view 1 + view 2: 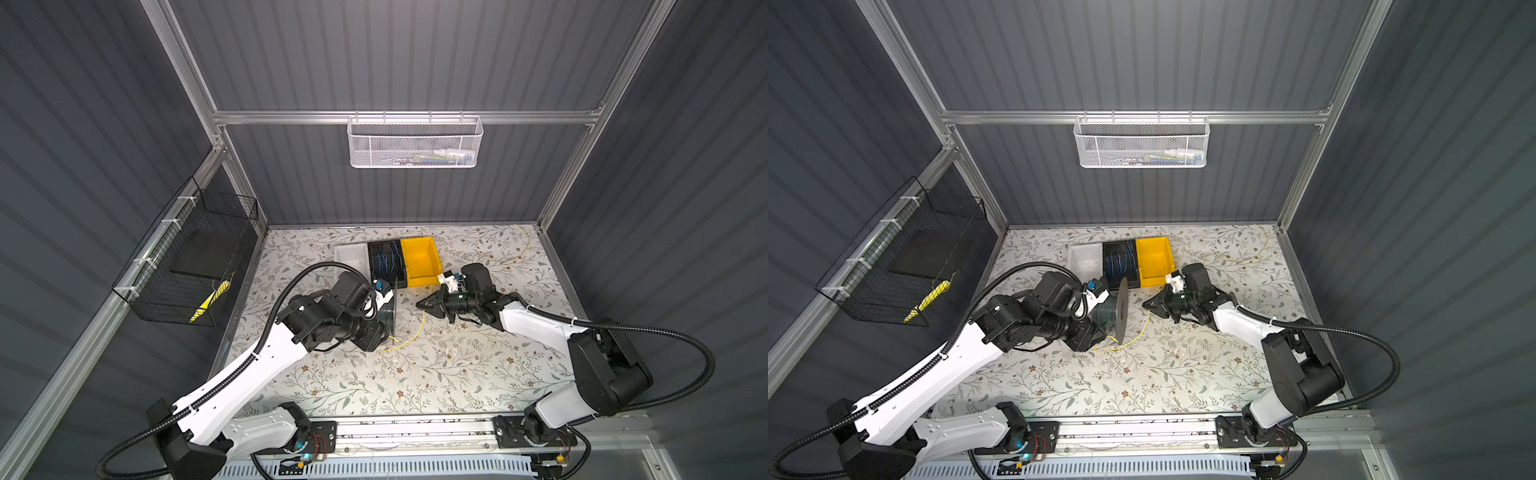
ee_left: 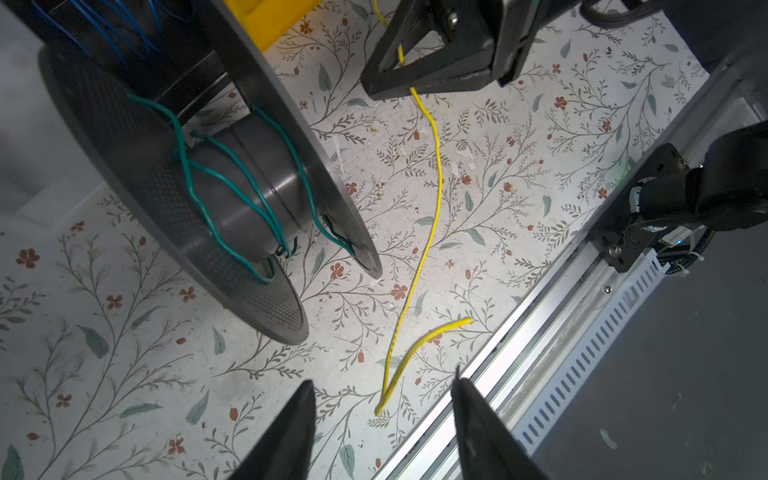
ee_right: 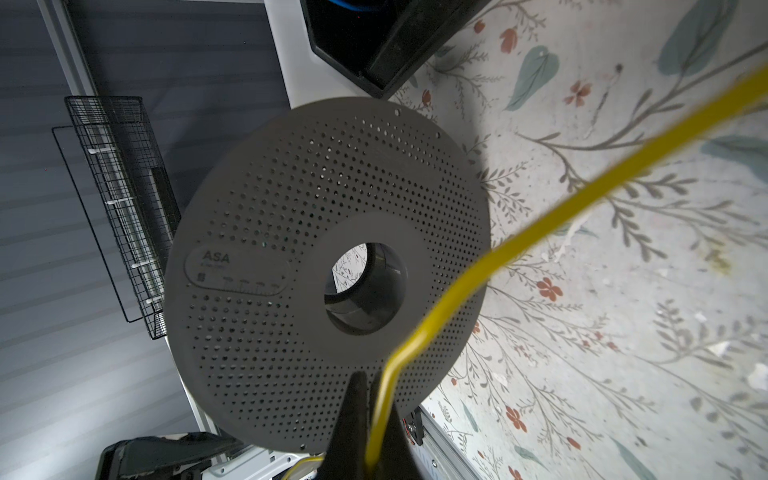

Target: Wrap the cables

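Note:
The yellow cable runs from my right gripper down to the table and ends in a folded loop near my left arm. My right gripper is shut on the cable, facing the perforated side of a dark grey spool. The spool stands on edge with green wire wound loosely round its hub. My left gripper is open, and its fingers straddle the folded end of the cable without touching it. More of the cable lies at the back right.
White, black and yellow bins stand in a row at the back; the black one holds blue wires. A black wire basket hangs on the left wall, a white mesh basket on the back wall. An aluminium rail edges the front.

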`<action>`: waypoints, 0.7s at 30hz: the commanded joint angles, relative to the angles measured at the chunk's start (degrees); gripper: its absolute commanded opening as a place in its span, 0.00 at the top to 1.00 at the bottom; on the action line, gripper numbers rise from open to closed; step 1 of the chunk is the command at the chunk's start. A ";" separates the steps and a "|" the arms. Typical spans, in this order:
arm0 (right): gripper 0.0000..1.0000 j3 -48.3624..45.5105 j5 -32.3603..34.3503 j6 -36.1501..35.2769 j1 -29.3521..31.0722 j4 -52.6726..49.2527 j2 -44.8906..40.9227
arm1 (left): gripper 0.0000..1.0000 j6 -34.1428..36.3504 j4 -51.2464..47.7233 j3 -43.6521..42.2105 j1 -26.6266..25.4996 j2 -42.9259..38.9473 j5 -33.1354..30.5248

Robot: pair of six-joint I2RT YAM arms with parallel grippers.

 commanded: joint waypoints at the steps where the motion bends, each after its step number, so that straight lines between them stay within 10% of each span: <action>1: 1.00 1.62 -0.94 0.21 -0.03 -0.35 0.23 | 0.41 0.69 -2.09 1.50 -0.31 1.66 4.57; 21: 1.00 0.63 -1.35 0.20 -0.28 -0.10 -1.63 | 0.65 4.33 -1.91 1.33 -2.08 7.42 2.10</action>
